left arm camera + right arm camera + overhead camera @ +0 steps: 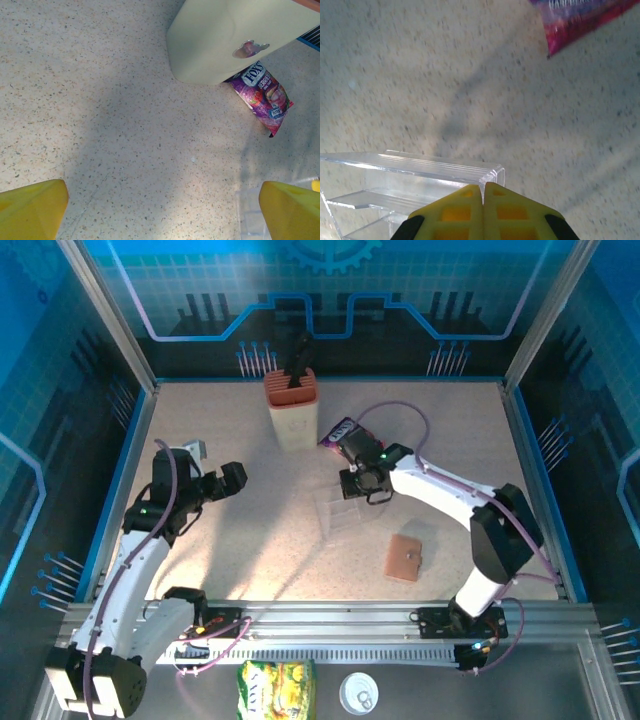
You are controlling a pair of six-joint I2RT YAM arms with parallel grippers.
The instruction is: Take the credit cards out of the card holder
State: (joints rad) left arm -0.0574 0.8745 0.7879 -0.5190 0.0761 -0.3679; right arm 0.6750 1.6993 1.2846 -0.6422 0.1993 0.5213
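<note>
The card holder (405,558), a small salmon-brown wallet, lies closed on the speckled table at the near right, apart from both grippers. The credit cards are hidden. My right gripper (352,490) (483,186) is at the table's middle, shut on the thin top edge of the clear plastic box (345,512) (395,175), whose wall runs in between the yellow fingertips. My left gripper (235,480) (162,200) hovers wide open over bare table at the left, nothing between its fingers; the box's corner (250,215) is by its right finger.
A cream container (291,410) (225,40) with an orange insert stands at the back centre. A purple snack packet (340,430) (262,95) (580,20) lies next to it. A metal rail (330,620) runs along the near edge; a yellow-green packet (275,685) and a white lid (358,693) lie beyond it.
</note>
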